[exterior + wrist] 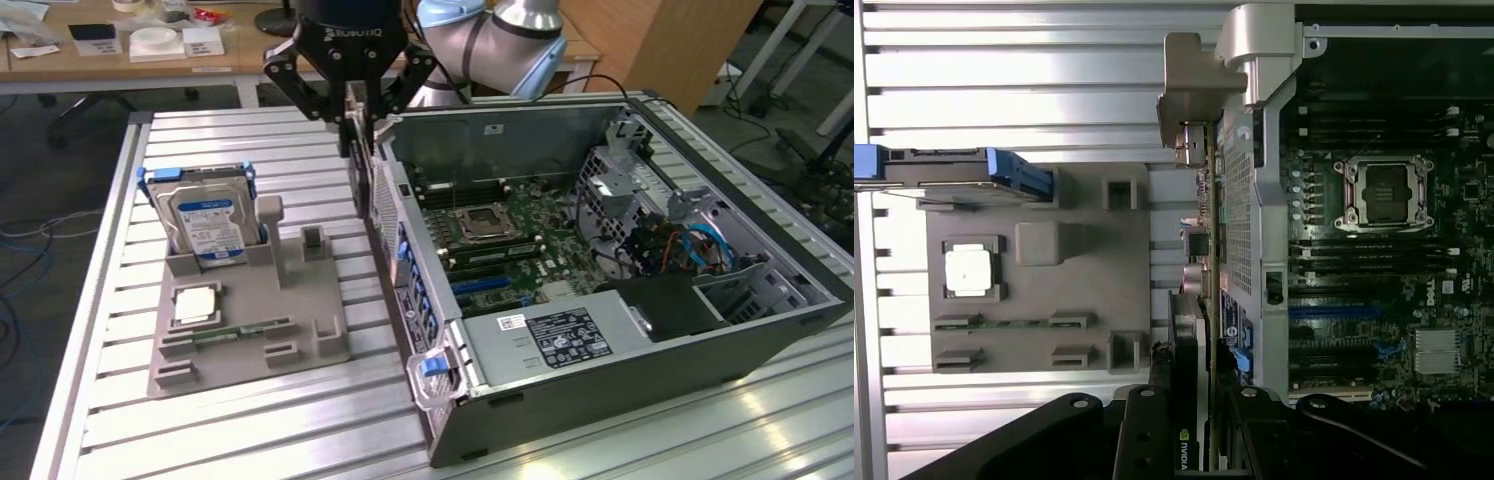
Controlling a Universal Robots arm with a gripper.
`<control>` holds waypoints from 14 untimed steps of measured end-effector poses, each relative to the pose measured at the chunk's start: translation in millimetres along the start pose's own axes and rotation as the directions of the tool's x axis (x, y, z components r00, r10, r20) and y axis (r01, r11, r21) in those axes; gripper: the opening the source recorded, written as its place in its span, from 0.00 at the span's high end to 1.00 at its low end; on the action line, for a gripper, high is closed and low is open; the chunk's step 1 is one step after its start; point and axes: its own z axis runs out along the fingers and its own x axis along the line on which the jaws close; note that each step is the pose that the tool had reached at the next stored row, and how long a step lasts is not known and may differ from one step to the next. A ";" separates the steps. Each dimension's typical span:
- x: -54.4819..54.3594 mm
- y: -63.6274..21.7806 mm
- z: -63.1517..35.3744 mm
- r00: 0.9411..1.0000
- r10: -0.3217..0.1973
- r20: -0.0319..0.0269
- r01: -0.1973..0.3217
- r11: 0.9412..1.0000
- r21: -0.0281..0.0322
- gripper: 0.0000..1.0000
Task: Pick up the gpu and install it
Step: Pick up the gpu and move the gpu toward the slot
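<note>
My gripper [351,118] is shut on the gpu [360,165], a thin black card that hangs edge-on below the fingers. The card is above the gap between the grey fixture [247,310] and the rear wall of the open computer case [400,230]. In the wrist view the gpu [1189,340] runs away from the gripper [1192,445], and its silver bracket [1189,95] is at the far end. It lies just outside the case's perforated rear panel [1239,200]. The motherboard [514,235] lies exposed inside, with a blue slot [1334,312] on it.
The grey fixture on the exterior view's left holds an upright hard drive [207,215], a square silver chip [196,303] and a narrow green memory stick [240,330]. The ribbed aluminium table [240,430] carries both. A power supply [561,335] and cables [681,250] crowd the case's near end.
</note>
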 end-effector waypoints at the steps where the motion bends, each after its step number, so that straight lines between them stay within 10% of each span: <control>1: -2.0 0.1 0.1 1.000 0.000 0.000 0.000 1.000 0.000 0.73; 14: -29.6 1.5 1.0 1.000 0.000 0.000 0.000 1.000 -0.001 0.73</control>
